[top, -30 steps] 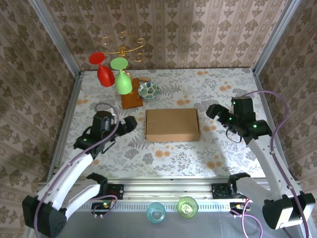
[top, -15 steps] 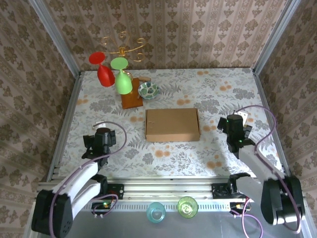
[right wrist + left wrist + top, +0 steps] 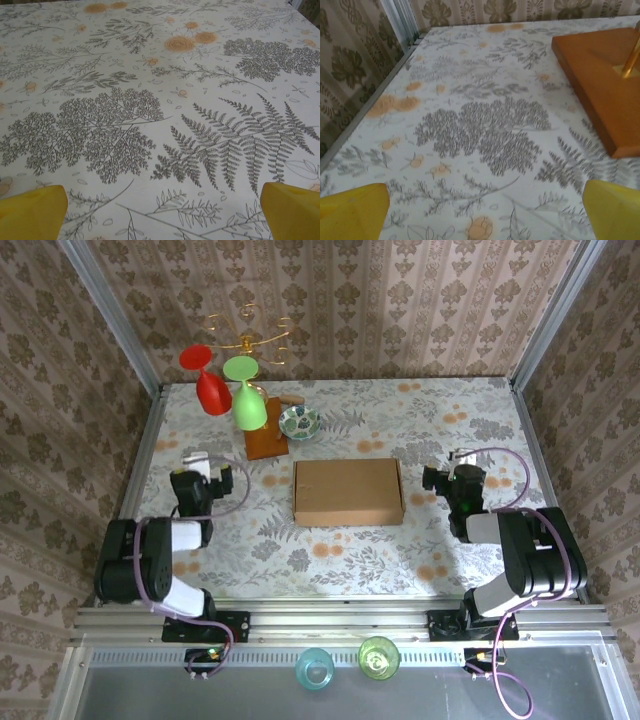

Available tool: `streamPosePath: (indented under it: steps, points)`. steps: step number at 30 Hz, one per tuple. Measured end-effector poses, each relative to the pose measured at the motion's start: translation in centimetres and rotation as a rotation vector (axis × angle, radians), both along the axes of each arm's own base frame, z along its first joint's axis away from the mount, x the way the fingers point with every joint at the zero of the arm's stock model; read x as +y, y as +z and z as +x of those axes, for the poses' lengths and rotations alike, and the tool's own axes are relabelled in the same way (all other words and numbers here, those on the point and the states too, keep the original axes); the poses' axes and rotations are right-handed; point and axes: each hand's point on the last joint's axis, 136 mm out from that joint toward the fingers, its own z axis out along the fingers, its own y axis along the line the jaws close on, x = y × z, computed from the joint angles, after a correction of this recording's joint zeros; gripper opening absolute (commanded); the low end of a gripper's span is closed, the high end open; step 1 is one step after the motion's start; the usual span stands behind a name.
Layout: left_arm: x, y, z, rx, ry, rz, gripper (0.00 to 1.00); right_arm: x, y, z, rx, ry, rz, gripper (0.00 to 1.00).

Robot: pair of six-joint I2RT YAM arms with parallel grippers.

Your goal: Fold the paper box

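Note:
The paper box (image 3: 348,491) lies closed and flat in the middle of the table, a shallow tan rectangle. My left gripper (image 3: 200,472) sits well to its left on a folded-back arm. In the left wrist view it (image 3: 482,215) is open, its yellow fingertips (image 3: 352,210) wide apart over bare tablecloth. My right gripper (image 3: 458,474) rests to the box's right, a short gap away. It (image 3: 162,212) is also open, with its yellow fingertips (image 3: 292,207) spread and nothing but tablecloth between them. Neither gripper touches the box.
A reddish wooden board (image 3: 266,441) (image 3: 600,85) carries a brass stand (image 3: 247,340) with a red glass (image 3: 209,383) and a green glass (image 3: 246,395) hanging upside down. A small patterned bowl (image 3: 299,421) sits beside it. Two cups (image 3: 315,668) stand on the near rail. Metal side rails (image 3: 402,22) bound the table.
Both arms have pulled back from beside the box and folded down at the table's sides, grippers staying open. The box has not moved.

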Motion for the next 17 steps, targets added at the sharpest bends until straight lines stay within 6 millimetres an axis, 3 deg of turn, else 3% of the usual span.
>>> streamPosePath:
  steps: [2,4,10,17]
  points:
    - [0.6,-2.7,-1.8,0.062,0.008,-0.009,1.0,0.0,0.1,0.0,-0.012,-0.002,0.001,1.0]
    - [0.7,-3.2,-2.2,0.075,0.007,-0.015,1.0,0.0,0.6,0.2,-0.031,-0.002,-0.001,1.0]
    - [0.1,0.9,1.4,-0.034,-0.029,-0.025,1.0,0.2,1.1,0.5,-0.052,0.001,-0.002,1.0]
    - [-0.1,1.0,1.5,-0.034,-0.04,-0.029,1.0,0.3,1.2,0.5,-0.059,0.002,-0.003,1.0]
